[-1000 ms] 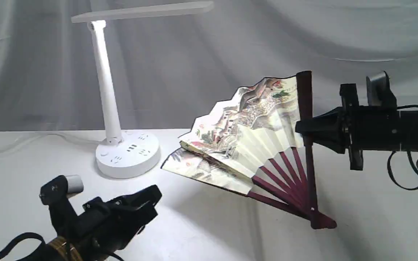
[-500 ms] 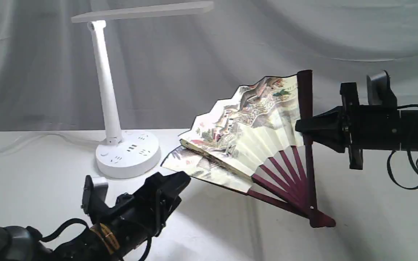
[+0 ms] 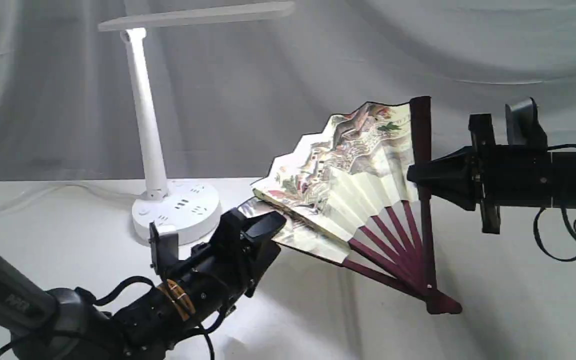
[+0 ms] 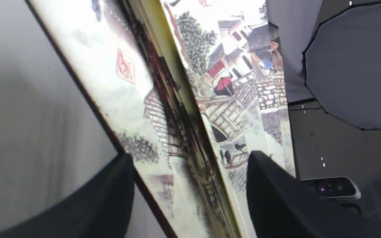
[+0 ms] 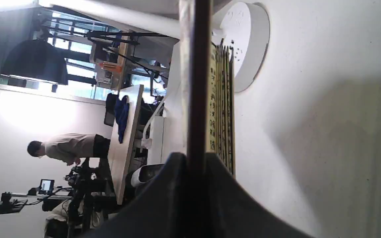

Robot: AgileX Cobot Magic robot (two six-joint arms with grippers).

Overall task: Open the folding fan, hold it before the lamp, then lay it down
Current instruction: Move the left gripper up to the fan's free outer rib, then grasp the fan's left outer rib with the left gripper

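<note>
**L gripper (image 3: 268,231) spread wide at folding fan (image 3: 348,175); R gripper (image 3: 414,175) clamped on its guard**

Nearest, front-left: L arm reaches up over the table (image 3: 318,325). Jaws are wide apart, w/ the fan's lowest pleats, bunched and unspread, running btwn them. L wrist view: L gripper (image 4: 190,162) sits either side of the painted paper (image 4: 230,82); whether it's touching, can't tell.

Mid scene: fan is approx half open and upright, pivot end lowest, down at table level. Cream leaf w/ red-roofed bldgs faces the exterior cam; black edge, maroon ribs splayed.

R gripper comes in level from the right, jaws closed on the upright maroon guard approx mid-length. R wrist view confirms: guard (image 5: 197,82) pinched in R gripper (image 5: 195,162).

Further back, left of fan: white lamp (image 3: 175,212), round base on table, stem upright, light bar overhead. Fan's low edge is near the base but apart from it.

Behind it all: grey draped cloth (image 3: 468,50).
</note>
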